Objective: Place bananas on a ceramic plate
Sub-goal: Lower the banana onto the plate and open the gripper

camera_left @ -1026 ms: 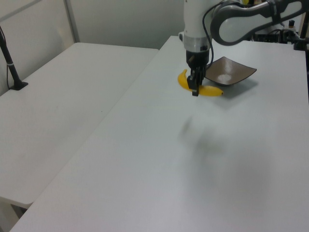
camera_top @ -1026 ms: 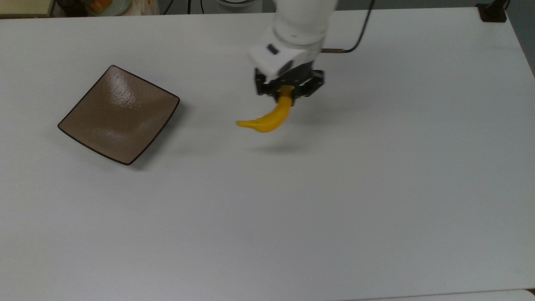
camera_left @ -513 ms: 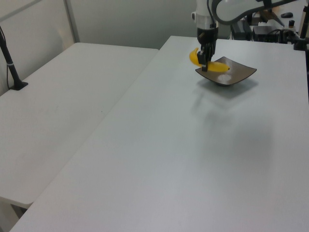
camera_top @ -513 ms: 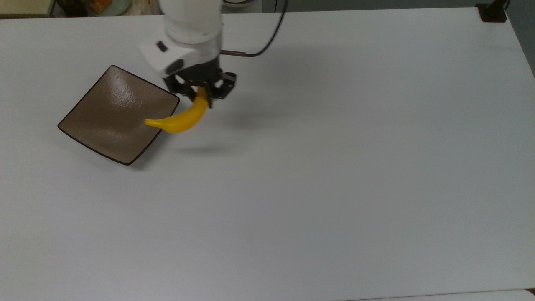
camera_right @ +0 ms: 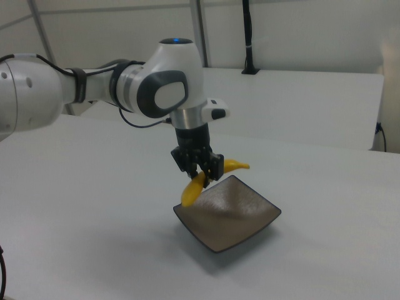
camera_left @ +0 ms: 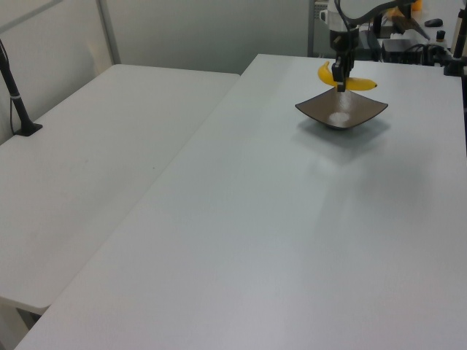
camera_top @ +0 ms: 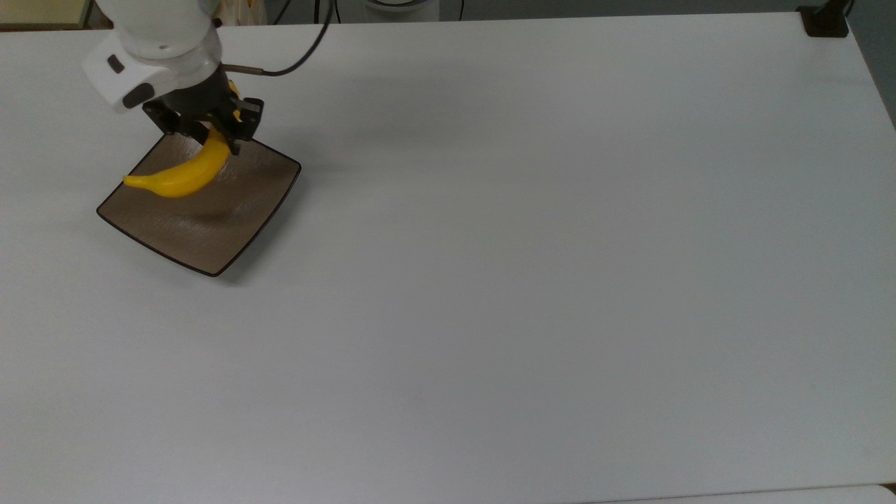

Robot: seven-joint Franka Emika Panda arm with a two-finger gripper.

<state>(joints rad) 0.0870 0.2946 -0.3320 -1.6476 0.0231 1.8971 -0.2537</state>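
My gripper (camera_top: 210, 134) is shut on the middle of the yellow banana (camera_top: 178, 176), which hangs in the air over the square brown plate (camera_top: 210, 231). In the top view the banana curves left across the plate's upper part and casts a shadow on it. In the right view the gripper (camera_right: 201, 178) holds the banana (camera_right: 191, 192) just above the plate (camera_right: 240, 222), near the plate's left corner. In the left view the banana (camera_left: 359, 83) hangs in the gripper (camera_left: 339, 80) above the plate (camera_left: 339, 117).
The plate sits near the top view's upper left on a wide white table (camera_top: 525, 280). A black mount (camera_top: 826, 21) stands at the table's far right corner. A second white table (camera_left: 87, 146) with a black pole (camera_left: 18, 102) lies at the left view's left.
The arm has carried the banana leftward in the top view, from mid-table to over the plate. The grip on the banana is unchanged.
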